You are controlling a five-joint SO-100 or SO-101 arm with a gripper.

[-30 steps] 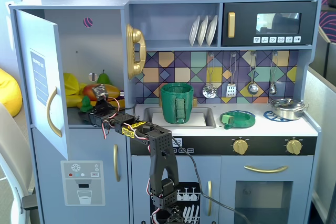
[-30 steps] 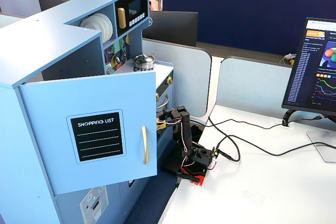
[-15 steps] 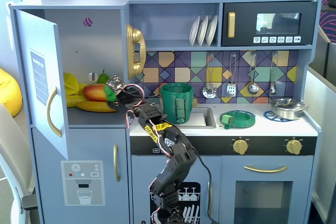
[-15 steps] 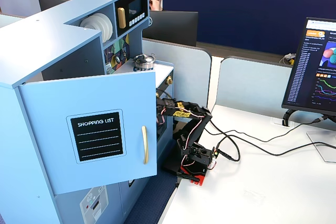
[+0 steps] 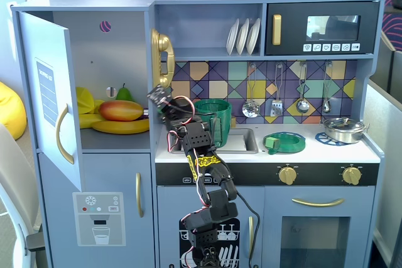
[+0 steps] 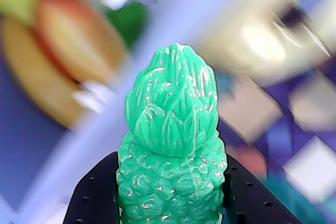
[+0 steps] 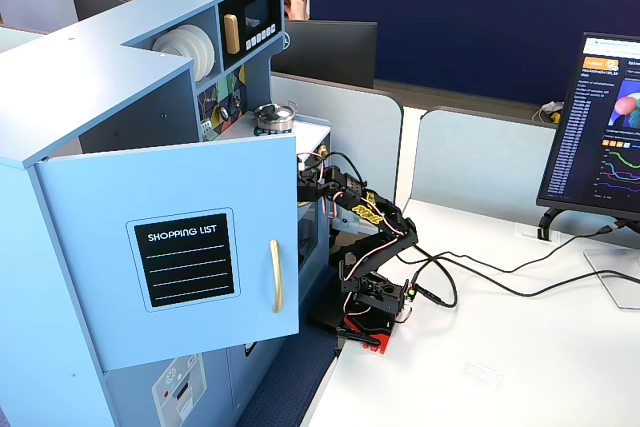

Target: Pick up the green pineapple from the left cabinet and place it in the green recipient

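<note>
In the wrist view my gripper [image 6: 172,195] is shut on the green pineapple [image 6: 172,145], which stands crown up between the two black fingers [image 6: 97,192]. In a fixed view the gripper [image 5: 158,97] is raised by the right edge of the left cabinet [image 5: 107,54], whose door [image 5: 47,92] stands open. The pineapple itself does not show there. The green recipient [image 5: 213,116], a tall dark green pot, stands in the sink just right of the gripper and behind the arm. In the side fixed view the open door [image 7: 190,247] hides the gripper.
In the cabinet lie a mango [image 5: 120,110], bananas [image 5: 122,127] and a dark green pear [image 5: 124,94]. A gold phone [image 5: 162,58] hangs above the gripper. On the counter are a sink [image 5: 242,139], a low green dish [image 5: 286,142] and a steel pan [image 5: 344,128].
</note>
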